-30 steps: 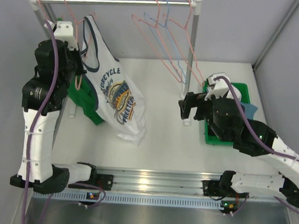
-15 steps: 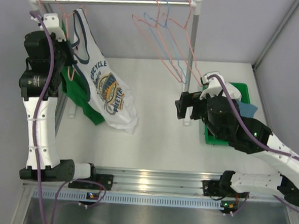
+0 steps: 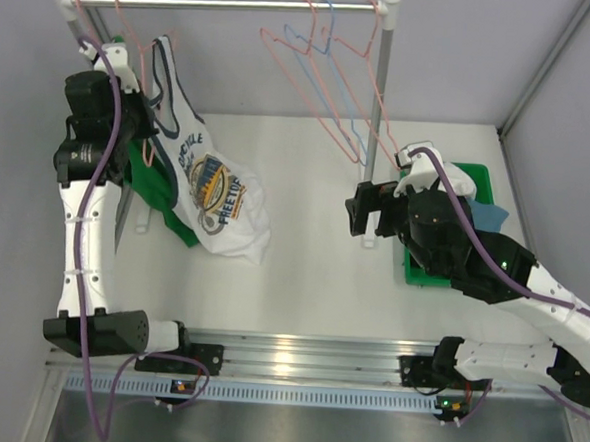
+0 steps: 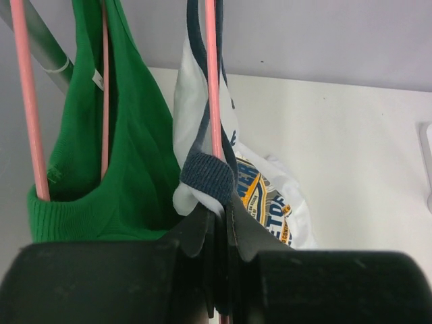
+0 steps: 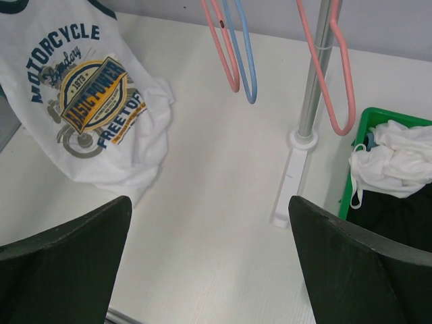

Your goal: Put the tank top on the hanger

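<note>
Left gripper point(image 4: 217, 217) sits lower and further right than half a second back, clamped on the tank top point(image 3: 215, 191) strap and hanger point(image 4: 213, 81) wire, far left under the rail point(image 3: 228, 4). Hem bunched on table point(image 3: 312, 272). Right gripper point(image 5: 209, 202) gapes wide, hovering mid-right.

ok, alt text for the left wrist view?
The left hand pinches the tank top by its navy-trimmed strap against a pink hanger, the shirt's graphic drooping toward the table. A green top hangs on a second hanger at left.
</note>
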